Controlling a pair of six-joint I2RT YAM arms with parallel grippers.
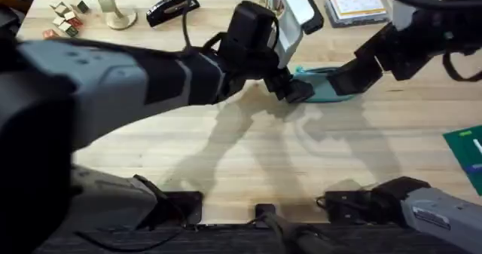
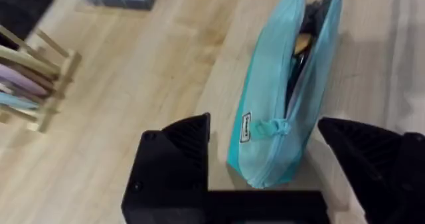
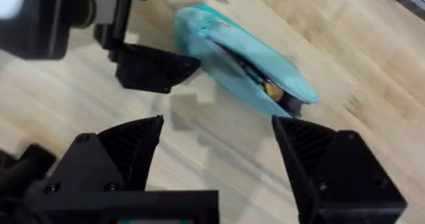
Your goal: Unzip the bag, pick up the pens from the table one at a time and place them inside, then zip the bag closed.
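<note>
The teal bag [image 1: 334,96] lies on the table [image 1: 248,156] right of centre, its zipper partly open. Through the slit I see dark pens with a brownish end [image 2: 302,44] inside the bag [image 2: 272,98]; the pens [image 3: 269,88] also show in the right wrist view. A small teal pull tab [image 2: 273,126] sits near one end of the bag. My left gripper [image 2: 262,124] is open, straddling that end just above it. My right gripper [image 3: 219,127] hangs open above the table beside the bag [image 3: 226,51], near the other end. In the overhead view the left gripper [image 1: 295,90] and right gripper [image 1: 343,79] flank the bag.
A black stapler [image 1: 172,7] and a clear box of cards [image 1: 358,5] lie at the back of the table. Small blocks [image 1: 64,16] sit at the back left. A wooden rack [image 2: 33,78] stands near the bag. A green object [image 1: 467,152] lies at the right edge.
</note>
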